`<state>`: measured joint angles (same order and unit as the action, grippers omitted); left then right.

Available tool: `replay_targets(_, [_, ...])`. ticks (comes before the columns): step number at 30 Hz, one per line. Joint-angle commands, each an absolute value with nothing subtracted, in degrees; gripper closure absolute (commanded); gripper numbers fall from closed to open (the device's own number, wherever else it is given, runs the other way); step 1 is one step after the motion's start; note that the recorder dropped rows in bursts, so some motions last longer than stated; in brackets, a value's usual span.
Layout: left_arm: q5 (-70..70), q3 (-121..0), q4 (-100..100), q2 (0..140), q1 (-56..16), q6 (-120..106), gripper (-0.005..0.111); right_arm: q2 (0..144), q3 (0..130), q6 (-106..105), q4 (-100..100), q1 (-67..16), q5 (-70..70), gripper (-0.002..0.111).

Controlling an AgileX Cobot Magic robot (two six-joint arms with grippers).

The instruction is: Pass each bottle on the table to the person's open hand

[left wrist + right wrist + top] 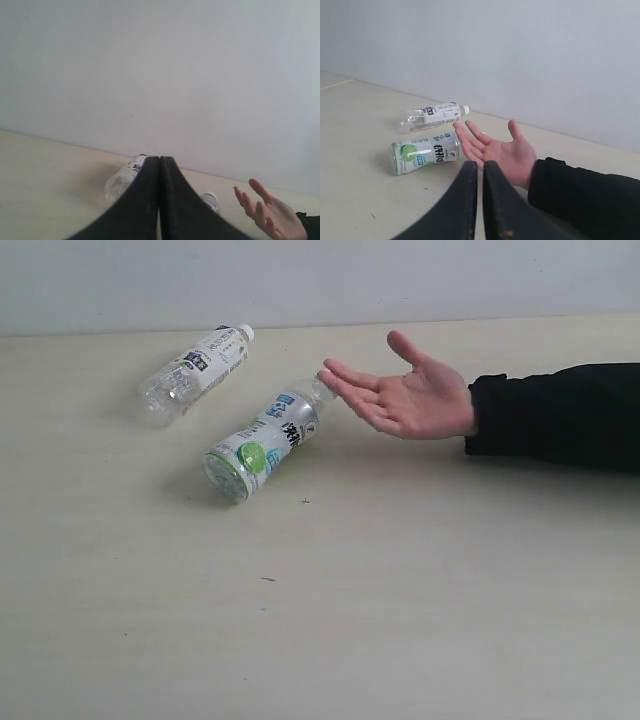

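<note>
The left gripper (159,161) and the right gripper (480,165) are both pinched closed on nothing. On the pale cream table (350,620), with a few dark specks, a green-labelled bottle (262,446) lies on its side, its cap just beside the open hand (415,400). Behind it a second bottle (195,373) lies near the plain pale wall (400,275).
</note>
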<state>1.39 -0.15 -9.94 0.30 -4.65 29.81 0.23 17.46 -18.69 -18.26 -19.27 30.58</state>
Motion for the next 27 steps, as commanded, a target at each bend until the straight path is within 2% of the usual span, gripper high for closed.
replay_targets(1, [1.96,0.00,-9.66,0.00,-4.57,30.01,0.107,0.00,17.15,-18.41,-15.99,-19.36,30.06,0.101])
replay_targets(9, [1.96,0.00,-9.66,0.00,-4.57,30.01,0.107,0.44,17.02,-13.31,-5.02,-19.36,25.35,0.101])
replay_targets(13, [1.96,0.00,-9.66,0.00,-4.57,30.01,0.107,9.84,18.29,6.61,6.71,-19.36,26.10,0.101])
replay_targets(19, [1.96,0.00,-9.66,0.00,-4.57,30.01,0.107,29.65,27.44,5.88,3.76,-19.64,39.13,0.101])
replay_targets(27, [1.96,0.00,-9.66,0.00,-4.57,30.01,0.107,47.73,32.91,1.85,3.50,-26.98,46.22,0.101])
